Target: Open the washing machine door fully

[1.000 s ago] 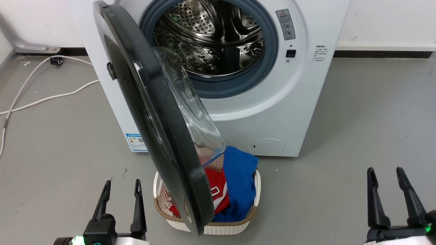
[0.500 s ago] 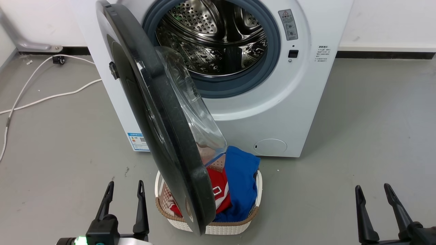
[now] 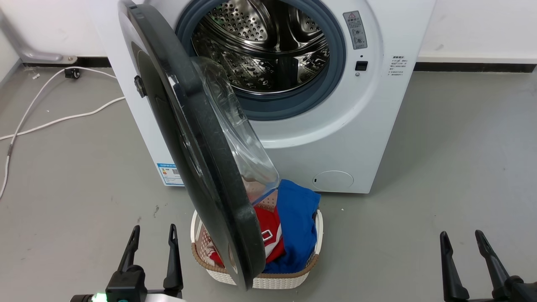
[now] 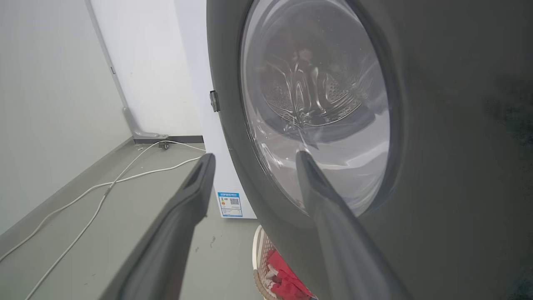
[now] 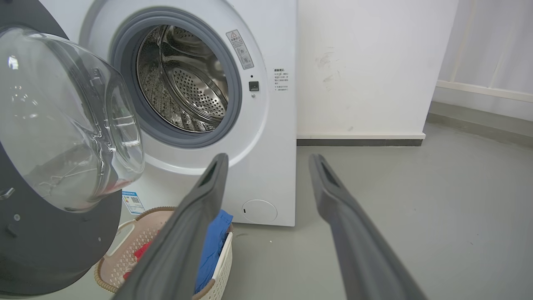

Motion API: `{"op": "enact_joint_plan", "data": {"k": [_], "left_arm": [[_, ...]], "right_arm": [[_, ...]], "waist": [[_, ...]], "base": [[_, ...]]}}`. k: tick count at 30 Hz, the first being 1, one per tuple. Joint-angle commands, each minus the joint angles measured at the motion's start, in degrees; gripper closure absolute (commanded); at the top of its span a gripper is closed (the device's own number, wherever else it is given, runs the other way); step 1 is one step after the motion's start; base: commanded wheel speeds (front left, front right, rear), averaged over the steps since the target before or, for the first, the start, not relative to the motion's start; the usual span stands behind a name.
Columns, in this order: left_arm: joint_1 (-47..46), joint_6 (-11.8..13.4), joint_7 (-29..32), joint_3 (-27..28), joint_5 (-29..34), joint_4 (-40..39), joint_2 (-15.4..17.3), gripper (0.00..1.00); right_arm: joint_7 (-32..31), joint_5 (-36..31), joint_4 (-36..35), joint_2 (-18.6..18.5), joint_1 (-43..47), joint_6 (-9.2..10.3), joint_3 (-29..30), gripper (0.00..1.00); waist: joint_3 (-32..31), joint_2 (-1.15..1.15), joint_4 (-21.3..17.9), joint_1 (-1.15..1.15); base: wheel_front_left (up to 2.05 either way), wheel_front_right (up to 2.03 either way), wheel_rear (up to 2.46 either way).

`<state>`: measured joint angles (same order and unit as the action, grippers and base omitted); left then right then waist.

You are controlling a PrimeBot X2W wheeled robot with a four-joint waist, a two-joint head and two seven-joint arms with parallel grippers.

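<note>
Nearest me, the left gripper [image 3: 153, 227] sat at the near left and the right gripper [image 3: 460, 233] at the near right. Both had their fingers spread apart and held nothing.

Between them, a little farther, stood a beige laundry basket [image 3: 268, 282] with red and blue clothes. The washing machine door [image 3: 197, 138] hung over it, swung out roughly halfway from its hinge on the left of the washing machine [image 3: 335, 142], and stood nearly edge-on to me. Its rim was dark and speckled, and its clear glass bowl [image 3: 235, 134] bulged to the right, toward the drum [image 3: 260, 42].

Beyond it, a blue label [image 3: 170, 174] sat low on the white front (a QR code showed in the left wrist view, the text too small to read). A grey sticker [image 3: 355, 29] with a red warning triangle sat right of the gasket, with illegible print [image 3: 398, 65] farther right.
</note>
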<state>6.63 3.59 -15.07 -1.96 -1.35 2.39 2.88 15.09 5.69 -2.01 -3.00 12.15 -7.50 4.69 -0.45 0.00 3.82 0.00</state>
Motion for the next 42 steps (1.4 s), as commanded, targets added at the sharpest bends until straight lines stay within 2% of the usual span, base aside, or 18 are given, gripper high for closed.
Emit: {"op": "enact_joint_plan", "data": {"k": [1,2,3,5,6,15,21,25,32,42], "left_arm": [[0.3,0.2,-0.2,0.1,-0.2,0.1,0.0,0.00],[0.4,0.0,-0.2,0.1,-0.3,0.2,0.0,0.00],[0.4,-0.1,-0.2,0.1,-0.3,0.3,0.0,0.39],[0.4,-0.3,-0.2,0.2,-0.3,0.4,0.0,0.91],[0.4,-0.4,-0.2,0.3,-0.4,0.4,0.0,1.00],[-2.3,-0.2,-0.2,3.6,0.3,-5.8,1.5,1.00],[-4.7,-0.6,-0.2,3.0,1.7,-13.0,2.4,1.00],[-6.5,-1.0,-0.2,0.0,3.4,-18.4,2.7,1.00],[-9.0,-1.9,-0.2,-6.0,5.6,-23.5,3.4,1.00],[-11.5,-5.7,-0.1,-17.7,7.0,-23.9,3.3,1.00]], "right_arm": [[0.1,0.5,0.1,0.2,0.3,0.01,0.1,0.00],[0.1,0.6,0.2,0.2,0.2,0.01,0.2,0.00],[0.1,0.5,0.2,0.2,0.2,0.01,0.2,0.00],[0.1,0.7,0.2,0.2,0.1,0.01,0.2,0.00],[0.1,0.7,0.2,0.2,0.1,0.01,0.2,0.00],[0.1,1.2,-0.2,0.2,-0.1,0.01,0.5,0.00],[0.1,1.5,-0.4,0.2,-0.2,0.01,0.5,0.00],[0.1,1.7,-0.1,0.2,-0.4,0.01,0.1,0.00],[0.1,1.7,0.1,0.2,-0.5,0.01,-0.2,0.00],[0.1,1.8,0.4,0.2,-0.9,0.01,-0.4,0.00]], "waist": [[0.0,0.00,0.0,0.00],[-0.1,0.00,0.0,0.00],[-0.1,0.00,0.0,0.00],[-0.2,0.00,0.0,0.00],[-0.2,0.00,0.0,0.00],[-0.3,0.00,0.4,0.00],[-0.3,0.00,0.6,0.00],[-0.3,0.00,0.5,0.00],[-0.1,0.00,0.2,0.00],[0.4,0.00,-0.1,0.00]], "base": [[0.00,0.00,0.00],[0.00,0.00,0.00],[0.00,0.00,0.00],[0.00,0.00,0.00],[0.00,0.00,0.00],[0.00,0.00,0.00],[0.00,0.00,0.00],[0.00,0.00,0.00],[0.00,0.00,0.00],[0.00,0.00,0.00]]}}
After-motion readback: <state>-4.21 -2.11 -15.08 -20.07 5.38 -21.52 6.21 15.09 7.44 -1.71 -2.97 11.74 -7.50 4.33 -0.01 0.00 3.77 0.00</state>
